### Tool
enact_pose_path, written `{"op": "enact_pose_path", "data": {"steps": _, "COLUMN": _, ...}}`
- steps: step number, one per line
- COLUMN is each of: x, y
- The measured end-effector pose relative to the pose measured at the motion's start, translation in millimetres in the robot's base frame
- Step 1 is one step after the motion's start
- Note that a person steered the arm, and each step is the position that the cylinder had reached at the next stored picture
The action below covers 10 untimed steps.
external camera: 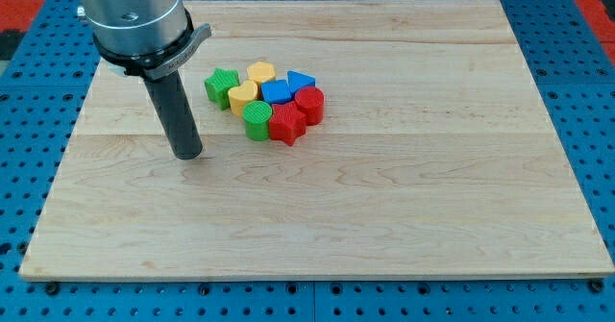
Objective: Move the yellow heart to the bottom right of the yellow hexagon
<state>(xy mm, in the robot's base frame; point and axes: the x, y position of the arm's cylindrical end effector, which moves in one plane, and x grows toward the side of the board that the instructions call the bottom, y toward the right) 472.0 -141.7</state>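
The yellow heart [241,98] lies in a tight cluster of blocks at the board's upper middle, touching the yellow hexagon [260,73], which sits just above and to its right. My tip [188,155] rests on the board to the lower left of the cluster, about two block widths away from the yellow heart and not touching any block. The rod rises from the tip to the arm's grey body at the view's top left.
Around the heart: a green star-like block [222,86] to its left, a green cylinder [258,119] below right, a blue block [278,92] and a blue triangle [301,81] to the right, a red star-like block [286,124], and a red cylinder [309,104]. The wooden board [404,197] lies on a blue pegboard.
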Motion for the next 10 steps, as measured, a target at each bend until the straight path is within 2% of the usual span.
{"op": "enact_pose_path", "data": {"steps": 3, "x": -3, "y": 16}}
{"op": "enact_pose_path", "data": {"steps": 5, "x": -44, "y": 10}}
{"op": "enact_pose_path", "data": {"steps": 10, "x": -76, "y": 37}}
